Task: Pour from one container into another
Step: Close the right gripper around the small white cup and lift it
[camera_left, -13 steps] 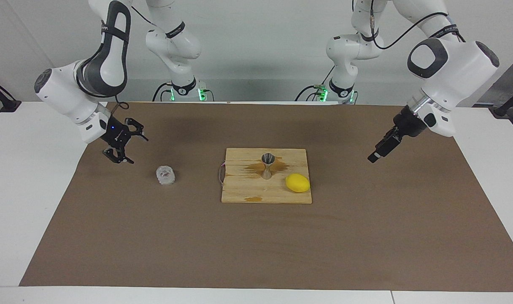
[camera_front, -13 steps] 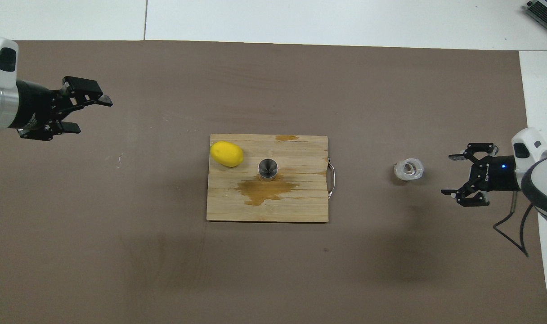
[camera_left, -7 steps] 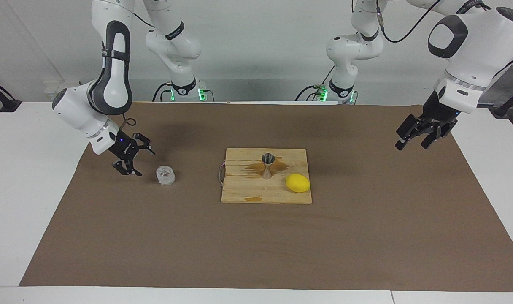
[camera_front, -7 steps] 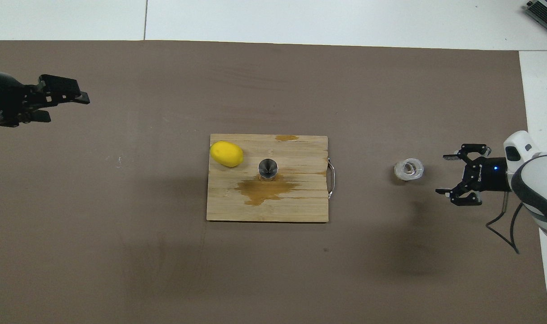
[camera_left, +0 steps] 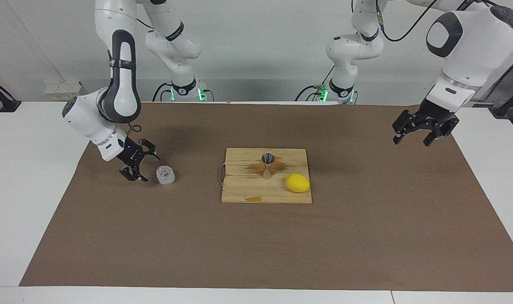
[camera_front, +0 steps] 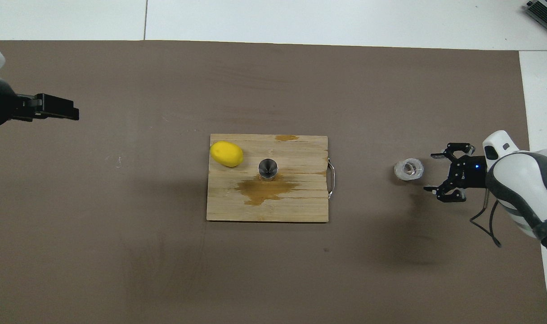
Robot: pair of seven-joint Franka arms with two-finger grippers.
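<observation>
The clear bumpy cup (camera_left: 165, 175) stands on the brown mat toward the right arm's end of the table; it also shows in the overhead view (camera_front: 409, 169). My right gripper (camera_left: 150, 169) is open and low, just beside the cup on the side toward the table's end, not touching it; it shows in the overhead view (camera_front: 428, 172) too. The silver jigger (camera_left: 268, 165) stands upright on the wooden board (camera_left: 239, 188), seen from above (camera_front: 267, 168). My left gripper (camera_left: 410, 142) is open and empty, raised over the mat's edge at the left arm's end (camera_front: 73, 112).
A yellow lemon (camera_left: 298, 183) lies on the board beside the jigger, toward the left arm's end. A wet brown stain (camera_front: 264, 189) marks the board (camera_front: 278, 211) next to the jigger. The board has a metal handle (camera_front: 331, 175) facing the cup.
My right gripper has come down and moved in toward the cup, staying open. My left gripper has drawn back toward its end of the table and turned.
</observation>
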